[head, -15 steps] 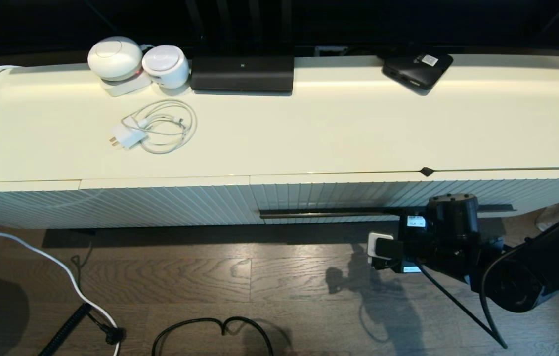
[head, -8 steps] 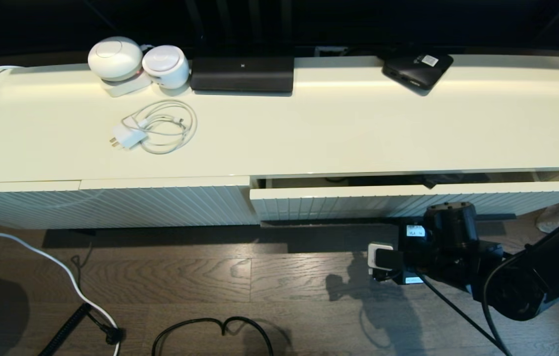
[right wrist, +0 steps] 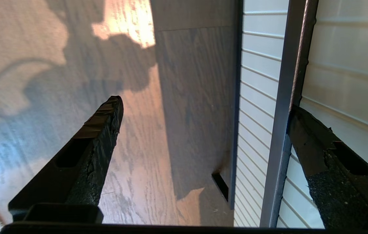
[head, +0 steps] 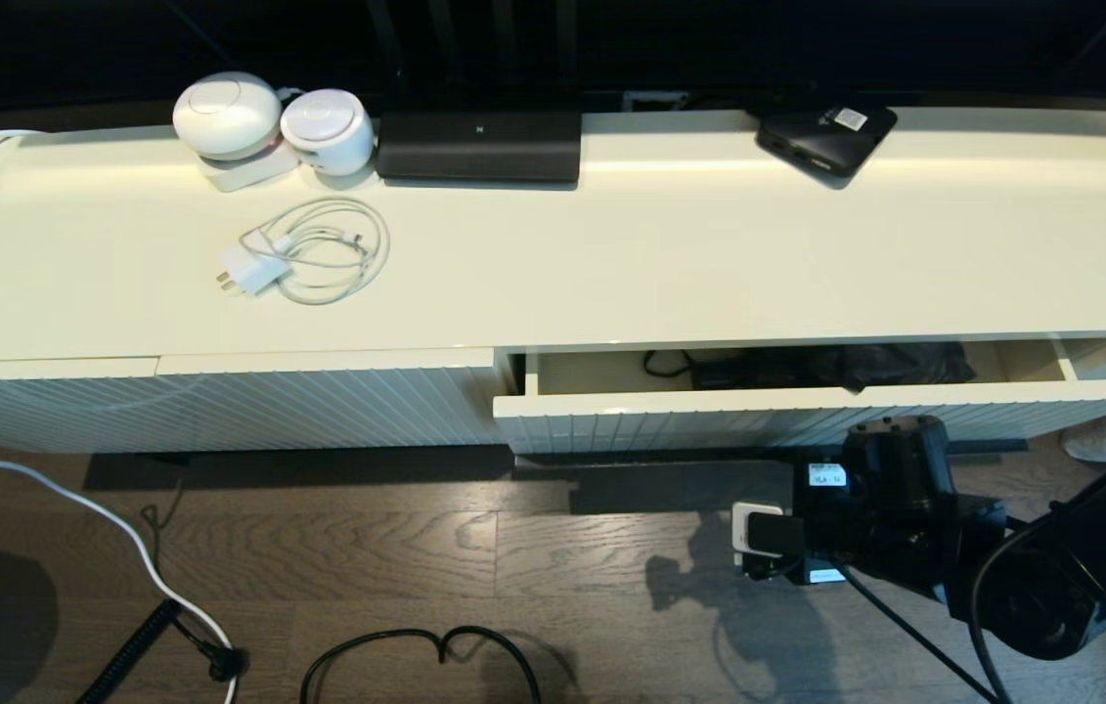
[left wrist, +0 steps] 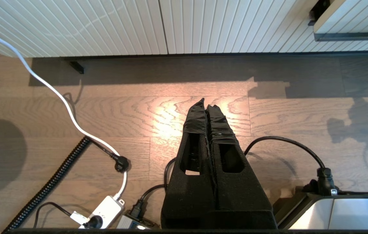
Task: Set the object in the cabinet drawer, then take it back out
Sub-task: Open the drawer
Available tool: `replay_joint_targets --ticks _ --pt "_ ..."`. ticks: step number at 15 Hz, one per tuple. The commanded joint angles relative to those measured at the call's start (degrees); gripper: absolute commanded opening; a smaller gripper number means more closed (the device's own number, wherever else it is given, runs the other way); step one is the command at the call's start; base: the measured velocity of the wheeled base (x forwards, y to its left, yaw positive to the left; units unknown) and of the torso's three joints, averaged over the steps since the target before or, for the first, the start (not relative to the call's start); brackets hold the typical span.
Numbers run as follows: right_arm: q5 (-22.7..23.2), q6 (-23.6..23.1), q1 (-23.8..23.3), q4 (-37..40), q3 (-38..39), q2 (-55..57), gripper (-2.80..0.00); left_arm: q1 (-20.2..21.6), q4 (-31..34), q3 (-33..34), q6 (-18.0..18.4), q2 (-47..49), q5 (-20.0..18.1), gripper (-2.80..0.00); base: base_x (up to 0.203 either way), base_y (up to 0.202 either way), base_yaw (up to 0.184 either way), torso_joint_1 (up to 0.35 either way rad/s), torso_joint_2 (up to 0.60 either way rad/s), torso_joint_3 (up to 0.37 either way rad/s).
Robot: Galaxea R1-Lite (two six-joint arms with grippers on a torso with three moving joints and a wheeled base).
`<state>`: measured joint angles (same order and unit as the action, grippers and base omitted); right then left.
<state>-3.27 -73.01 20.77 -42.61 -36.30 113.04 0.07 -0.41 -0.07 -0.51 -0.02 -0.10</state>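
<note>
Right gripper point(right wrist: 203, 107): it is low in front of the cabinet, at the drawer's front. Its fingers are spread wide. One finger point(right wrist: 314, 143) is hooked behind the bar handle point(right wrist: 284, 107) and touches it. The other finger point(right wrist: 102, 123) is out over the floor point(right wrist: 184, 97), well away from the bar.
Cabinet drawer point(head: 807, 403): it is pulled part way out, just above the right gripper. Its ribbed front faces the gripper and its cream inside shows from above.
Umbrella point(head: 895, 364): it lies inside the drawer, just behind the drawer front, up and behind the right gripper. The drawer front is between it and the gripper. The gripper does not touch it. Its black wrinkly cloth is right above the gripper. Its handle end points away toward the robot's left, and the thin loop point(head: 658, 364) lies farther out that way.
Left gripper point(left wrist: 207, 107): it hangs over the floor, far from the drawer. Its fingers are pressed together with nothing in them.
Cabinet top point(head: 670, 264): it is behind and above the right gripper.
Flat black box point(head: 826, 137): it sits at the back of the top, far behind the right gripper.
White charger and cable point(head: 303, 256): they lie on the top, far off to the robot's left.
Two round white things point(head: 269, 117): they sit at the back on the robot's left, next to a long black box point(head: 479, 145).
</note>
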Motion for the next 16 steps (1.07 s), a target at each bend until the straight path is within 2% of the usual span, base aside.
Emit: replay_joint_targets --ticks 1,7,8,16 --pt "-0.1 -0.3 0.6 -0.4 1.1 -1.0 0.00 0.0 0.0 0.0 0.0 -0.1 0.0 -2.80 0.000 0.000 0.000 0.000 0.00 0.000" --pt "-0.1 -0.3 2.2 -0.4 4.5 -4.4 0.00 0.0 0.0 0.0 0.0 -0.2 0.0 -2.80 0.000 0.000 0.000 0.000 0.00 0.000" --pt "0.0 -0.2 2.3 -0.3 5.0 -5.1 -2.80 0.0 0.0 0.0 0.0 -0.2 0.0 -2.80 0.000 0.000 0.000 0.000 0.00 0.000" --pt "0.2 -0.5 2.2 1.1 10.6 -17.0 -2.80 0.0 0.0 0.0 0.1 -0.2 0.0 -2.80 0.000 0.000 0.000 0.000 0.00 0.000"
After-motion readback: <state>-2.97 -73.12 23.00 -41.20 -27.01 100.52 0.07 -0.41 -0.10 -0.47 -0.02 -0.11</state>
